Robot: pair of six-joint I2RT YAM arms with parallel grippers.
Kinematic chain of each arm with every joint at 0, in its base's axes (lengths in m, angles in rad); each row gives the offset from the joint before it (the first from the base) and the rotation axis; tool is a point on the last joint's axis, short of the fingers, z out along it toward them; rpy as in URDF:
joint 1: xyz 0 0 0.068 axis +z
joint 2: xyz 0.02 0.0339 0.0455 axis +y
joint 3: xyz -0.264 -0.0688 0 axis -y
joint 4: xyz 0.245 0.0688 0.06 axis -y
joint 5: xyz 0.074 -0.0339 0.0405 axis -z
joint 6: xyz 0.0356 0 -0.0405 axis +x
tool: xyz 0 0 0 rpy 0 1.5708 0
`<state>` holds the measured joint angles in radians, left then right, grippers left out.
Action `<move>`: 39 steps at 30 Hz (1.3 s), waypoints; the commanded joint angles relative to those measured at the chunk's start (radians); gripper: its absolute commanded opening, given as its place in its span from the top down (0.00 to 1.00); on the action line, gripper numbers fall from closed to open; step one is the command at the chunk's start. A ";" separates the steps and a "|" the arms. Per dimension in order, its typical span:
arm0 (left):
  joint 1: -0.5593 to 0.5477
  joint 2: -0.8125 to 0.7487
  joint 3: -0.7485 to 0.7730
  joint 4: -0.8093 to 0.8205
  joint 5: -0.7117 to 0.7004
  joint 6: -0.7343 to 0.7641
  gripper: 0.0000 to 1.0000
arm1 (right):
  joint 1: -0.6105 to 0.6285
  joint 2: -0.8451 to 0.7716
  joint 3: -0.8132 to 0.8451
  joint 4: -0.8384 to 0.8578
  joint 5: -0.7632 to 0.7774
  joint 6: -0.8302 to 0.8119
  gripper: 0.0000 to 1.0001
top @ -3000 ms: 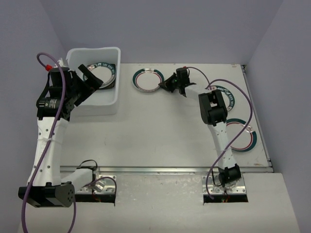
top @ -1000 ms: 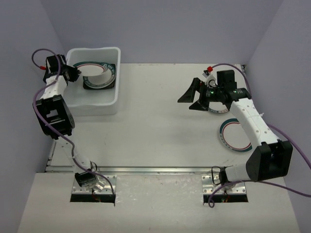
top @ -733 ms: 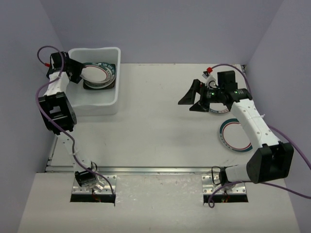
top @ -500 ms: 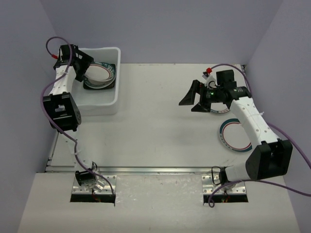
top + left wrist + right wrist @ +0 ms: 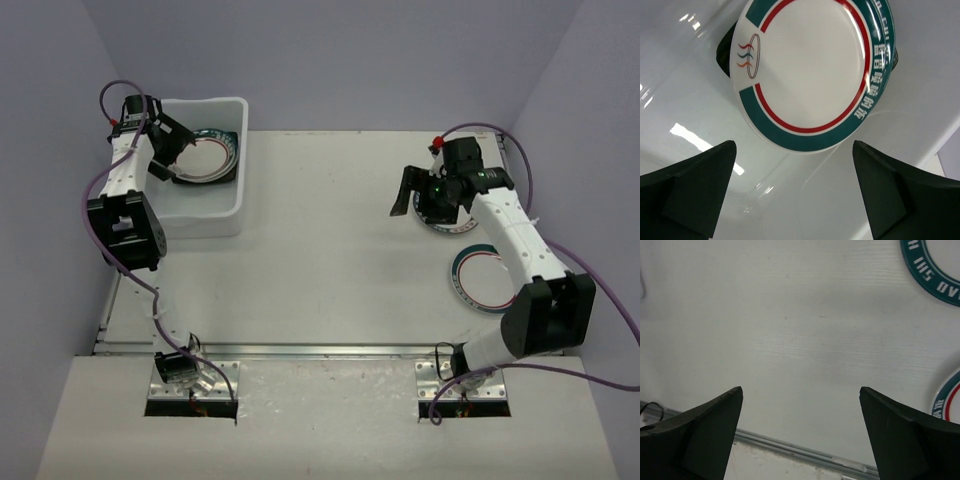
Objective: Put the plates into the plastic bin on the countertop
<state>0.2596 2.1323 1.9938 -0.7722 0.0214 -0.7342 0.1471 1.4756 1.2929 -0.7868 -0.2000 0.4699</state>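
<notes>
The plastic bin (image 5: 200, 222) stands at the countertop's (image 5: 330, 270) far left corner. Inside it a round white plate with a teal-red rim (image 5: 207, 154) (image 5: 812, 70) lies on top of a dark plate (image 5: 724, 50). My left gripper (image 5: 177, 150) (image 5: 794, 145) hangs open over the bin's left side, just short of that plate, holding nothing. My right gripper (image 5: 407, 192) (image 5: 801, 389) is open over bare countertop. A teal-rimmed plate (image 5: 447, 218) (image 5: 932, 270) lies partly hidden under the right wrist. Another plate (image 5: 487, 281) (image 5: 947, 400) lies nearer on the right.
A metal strip (image 5: 330, 349) (image 5: 790, 447) runs along the countertop's near edge. Grey walls close in the back and both sides. The right arm's elbow (image 5: 548, 318) stands over the near right of the table.
The left gripper carried the round plate over the bin, opened and let it go onto the stack. The right gripper turned and drew back toward the plate under its wrist.
</notes>
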 commanded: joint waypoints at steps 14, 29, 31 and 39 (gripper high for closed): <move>-0.362 -0.630 -0.350 0.123 0.054 0.106 0.00 | 0.119 0.514 0.253 0.156 0.747 -0.439 0.04; -0.461 -0.818 -0.536 -0.004 0.023 0.230 0.00 | 0.127 0.801 0.291 0.268 0.881 -0.582 0.35; -0.461 -0.821 -0.536 -0.013 0.026 0.240 0.00 | 0.118 0.816 0.278 0.271 0.869 -0.586 0.48; -0.461 -0.812 -0.548 -0.011 0.029 0.251 0.00 | 0.137 0.760 0.231 0.298 0.819 -0.612 1.00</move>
<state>-0.2035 1.3403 1.4342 -0.8049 0.0566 -0.5106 0.2742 2.2574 1.5536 -0.5193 0.6930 -0.1356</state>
